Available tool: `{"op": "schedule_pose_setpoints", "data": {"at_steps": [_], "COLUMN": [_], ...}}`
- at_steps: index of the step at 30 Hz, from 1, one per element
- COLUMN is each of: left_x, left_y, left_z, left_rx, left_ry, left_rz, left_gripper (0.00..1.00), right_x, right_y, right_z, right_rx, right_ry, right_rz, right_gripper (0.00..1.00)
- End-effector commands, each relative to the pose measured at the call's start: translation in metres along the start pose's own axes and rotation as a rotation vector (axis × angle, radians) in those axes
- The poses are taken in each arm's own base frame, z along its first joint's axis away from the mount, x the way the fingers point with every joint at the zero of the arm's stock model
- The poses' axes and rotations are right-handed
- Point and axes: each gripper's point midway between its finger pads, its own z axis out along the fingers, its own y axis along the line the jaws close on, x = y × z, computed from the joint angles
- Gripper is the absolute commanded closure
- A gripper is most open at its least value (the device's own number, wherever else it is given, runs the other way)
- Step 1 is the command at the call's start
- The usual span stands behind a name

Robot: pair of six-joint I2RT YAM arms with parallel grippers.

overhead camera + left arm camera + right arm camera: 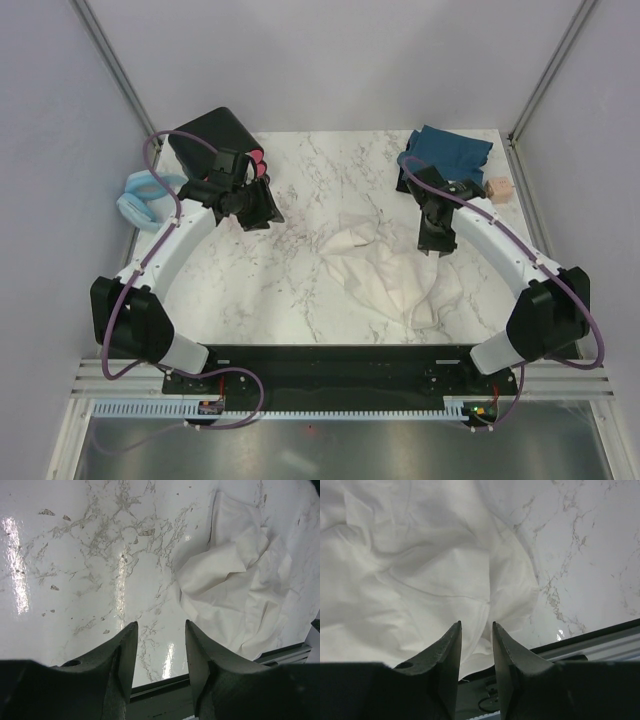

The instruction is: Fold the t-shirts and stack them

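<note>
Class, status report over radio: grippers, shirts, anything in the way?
Left gripper open, empty. Right gripper open above crumpled cream-white cloth shirt. Dark teal-blue cloth shirt folded flat at back right, apart. No obstacle seen.

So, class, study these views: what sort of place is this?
Probably a robotics lab test cell, not a home: a left arm and right arm bolted to a marble-patterned table, enclosed by plain grey walls with metal frame posts.
</note>
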Motion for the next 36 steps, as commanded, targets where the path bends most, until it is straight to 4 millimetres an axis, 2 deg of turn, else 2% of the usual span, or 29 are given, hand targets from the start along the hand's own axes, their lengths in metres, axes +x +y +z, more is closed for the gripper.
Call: {"op": "schedule_pose_setpoints", "data": {"at_steps": [1, 5, 11, 18, 26, 36], "left_x": [0.001, 0.001, -0.001, -0.002, -0.004, -0.004], "left_y": [-0.002, 0.001, 0.001, 0.003, 0.004, 0.004], "left_z": [-0.012, -0.012, -0.013, -0.013, -0.014, -0.011], "left_rx": [0.011, 0.001, -0.01, -0.02, -0.029, -0.031], "left_ry": [-0.01, -0.005, -0.01, -0.011, -0.017, -0.011], "left_rz": [0.044, 0.047, 0.048, 0.051, 0.063, 0.069], "left_gripper": [0.5, 0.5, 0.5, 0.5, 0.5, 0.51], "right_x": [-0.021, -0.026, -0.025, -0.028, -0.022, -0.007], "right_y": [-0.01, -0.025, -0.015, 0.001, -0.009, -0.006], "right_z": [0.018, 0.042, 0.068, 0.077, 0.083, 0.089], "right_rx": [0.001, 0.014, -0.049, -0.116, -0.074, -0.095], "right_ry": [-0.062, -0.033, 0.036, 0.076, 0.101, 0.145], "right_rz": [0.041, 0.075, 0.085, 0.085, 0.086, 0.092], "right_gripper": [0.61, 0.61, 0.59, 0.55, 0.52, 0.52]}}
